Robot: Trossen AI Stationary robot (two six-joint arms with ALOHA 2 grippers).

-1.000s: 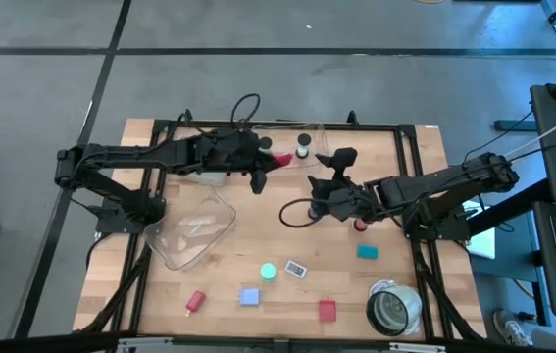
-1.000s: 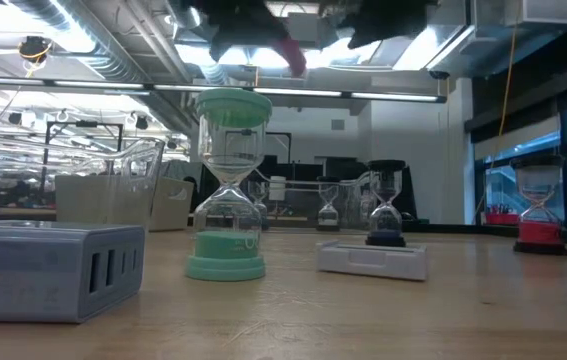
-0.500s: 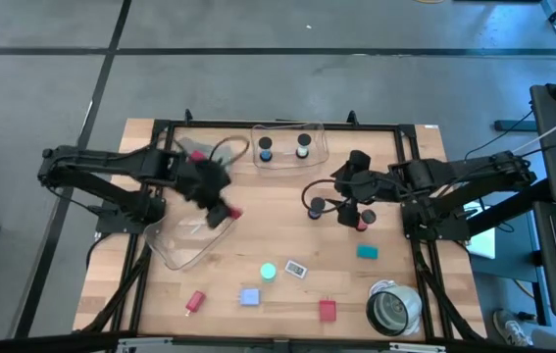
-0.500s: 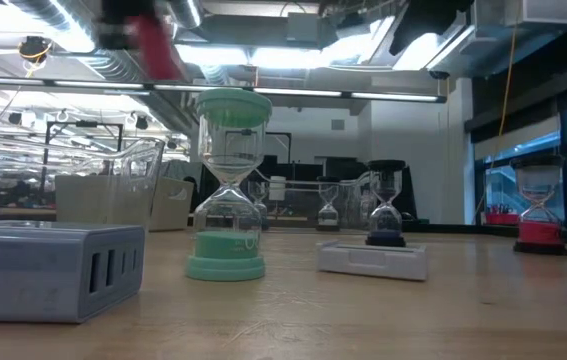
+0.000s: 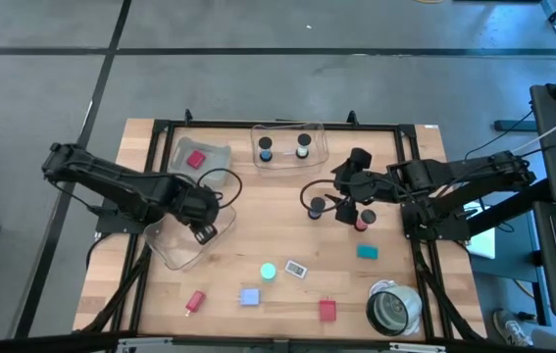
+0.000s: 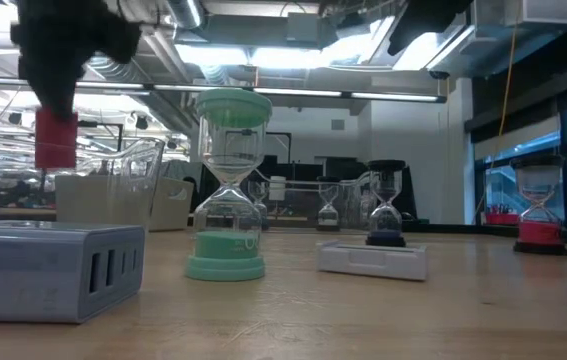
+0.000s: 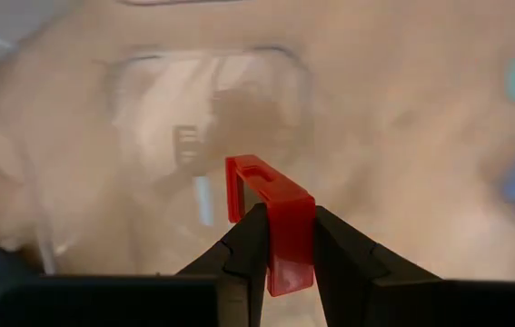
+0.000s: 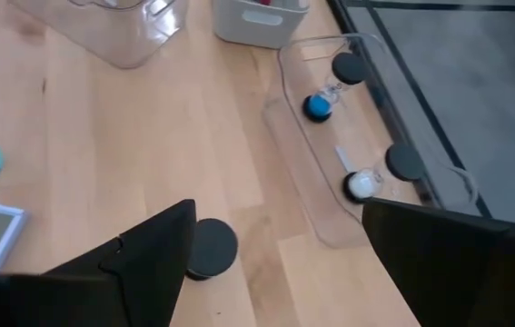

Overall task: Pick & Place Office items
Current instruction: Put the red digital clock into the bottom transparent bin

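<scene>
The left tool (image 7: 282,238) grips a red block (image 7: 271,218) upright, long axis vertical, above a clear bin (image 5: 187,235). The right tool (image 8: 275,245) stands wide over the worktop (image 5: 287,206).

Both arms are looking dark and jointed, each one ending in two black tapered fingers (image 7: 243,259), with thin black cables looping beside.

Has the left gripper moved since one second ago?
Yes. In the high view the left gripper has swung from beside the far clear bin to above the near clear bin, holding the red block.
</scene>
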